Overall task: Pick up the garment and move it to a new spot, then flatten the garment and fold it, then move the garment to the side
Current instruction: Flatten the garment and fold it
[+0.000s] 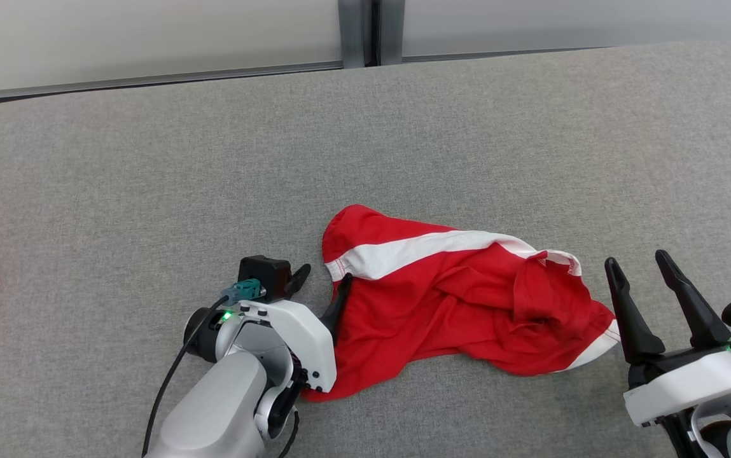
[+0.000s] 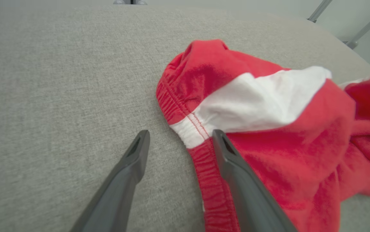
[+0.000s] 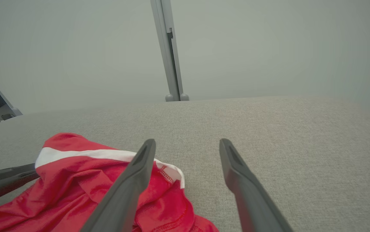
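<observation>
Left wrist view: the left gripper [image 2: 181, 132] was seen spread wide, astride the waistband [image 2: 205, 174] of the red-and-white garment [image 2: 268, 129], one finger over cloth, one over the grey table [image 2: 59, 80]; head view: the right gripper [image 1: 636, 257] was likewise held apart and empty, just right of the garment, which lay crumpled on the table's near half.

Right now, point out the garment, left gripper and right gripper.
garment [image 1: 467, 305], head view, its red middle.
left gripper [image 2: 181, 132], left wrist view, midway between fingertips.
right gripper [image 1: 635, 257], head view, midway between fingertips.
</observation>
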Controlling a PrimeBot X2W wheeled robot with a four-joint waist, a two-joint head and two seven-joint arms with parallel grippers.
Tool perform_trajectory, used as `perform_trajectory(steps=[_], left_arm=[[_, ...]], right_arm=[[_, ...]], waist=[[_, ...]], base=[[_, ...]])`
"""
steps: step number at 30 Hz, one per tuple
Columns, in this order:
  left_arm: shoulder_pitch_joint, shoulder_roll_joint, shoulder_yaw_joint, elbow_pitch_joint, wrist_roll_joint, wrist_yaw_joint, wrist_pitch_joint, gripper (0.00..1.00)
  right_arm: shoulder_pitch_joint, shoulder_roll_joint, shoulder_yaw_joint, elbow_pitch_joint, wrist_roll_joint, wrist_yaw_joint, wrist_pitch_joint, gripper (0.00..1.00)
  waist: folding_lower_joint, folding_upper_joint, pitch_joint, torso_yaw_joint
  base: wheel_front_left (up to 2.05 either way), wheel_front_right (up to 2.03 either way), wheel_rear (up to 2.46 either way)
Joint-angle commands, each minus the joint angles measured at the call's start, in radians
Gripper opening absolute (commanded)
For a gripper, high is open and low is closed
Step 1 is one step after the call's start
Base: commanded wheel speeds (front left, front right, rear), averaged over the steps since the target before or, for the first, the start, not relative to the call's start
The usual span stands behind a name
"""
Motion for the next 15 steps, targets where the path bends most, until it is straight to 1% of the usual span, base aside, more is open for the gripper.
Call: perform_trajectory(steps=[1, 2, 3, 4, 6, 7, 8, 9, 10, 12, 15], left_arm=[[-0.027, 0.002, -0.001, 0.025, -0.014, -0.011, -0.01, 0.91], [-0.033, 0.0, -0.005, 0.043, -0.023, -0.018, -0.012, 0.67], [-0.039, -0.001, -0.007, 0.057, -0.032, -0.027, -0.017, 0.49], [-0.039, -0.001, -0.007, 0.057, -0.032, -0.027, -0.017, 0.49], [-0.055, -0.004, -0.018, 0.085, -0.041, -0.037, -0.024, 0.34], [-0.062, -0.004, -0.025, 0.098, -0.046, -0.043, -0.024, 0.29], [-0.068, -0.005, -0.032, 0.11, -0.048, -0.045, -0.029, 0.17], [-0.074, -0.006, -0.041, 0.123, -0.053, -0.051, -0.031, 0.02], [-0.078, -0.006, -0.053, 0.131, -0.056, -0.052, -0.032, 0.0], [-0.089, -0.006, -0.072, 0.142, -0.07, -0.052, -0.039, 0.0], [-0.098, -0.007, -0.096, 0.153, -0.086, -0.04, -0.064, 0.0]], right_arm=[[-0.014, -0.003, -0.003, 0.001, 0.007, 0.0, -0.01, 1.0], [-0.014, -0.003, -0.003, 0.003, 0.007, 0.0, -0.011, 1.0], [-0.015, -0.002, -0.003, 0.006, 0.009, 0.0, -0.012, 1.0], [-0.015, -0.002, -0.003, 0.006, 0.009, 0.0, -0.012, 1.0], [-0.018, -0.002, -0.002, 0.008, 0.014, 0.0, -0.015, 1.0], [-0.02, -0.002, -0.002, 0.01, 0.014, 0.0, -0.016, 1.0], [-0.02, -0.002, -0.001, 0.011, 0.015, 0.0, -0.017, 1.0], [-0.019, -0.003, -0.002, 0.014, 0.017, 0.0, -0.018, 1.0], [-0.019, -0.003, -0.002, 0.016, 0.018, 0.0, -0.019, 1.0], [-0.023, -0.003, -0.002, 0.02, 0.023, 0.0, -0.017, 1.0], [-0.021, -0.012, -0.013, 0.03, 0.027, 0.0, -0.016, 1.0]], waist=[[0.0, 0.0, 0.006, -0.002], [0.0, 0.0, 0.008, -0.002], [0.0, 0.0, 0.01, -0.003], [0.0, 0.0, 0.01, -0.003], [0.0, 0.0, 0.015, -0.003], [0.0, 0.0, 0.017, -0.004], [0.0, 0.0, 0.019, -0.005], [0.0, 0.0, 0.02, -0.005], [0.0, 0.0, 0.021, -0.007], [0.0, 0.0, 0.022, -0.009], [0.0, 0.0, 0.022, -0.01]], base=[[0.0, 0.0, 0.0], [0.0, 0.0, 0.0], [0.0, 0.0, 0.0], [0.0, 0.0, 0.0], [0.0, 0.0, 0.0], [0.0, 0.0, 0.0], [0.0, 0.0, 0.0], [0.0, 0.0, 0.0], [0.0, 0.0, 0.0], [0.0, 0.0, 0.0], [0.0, 0.0, 0.0]])
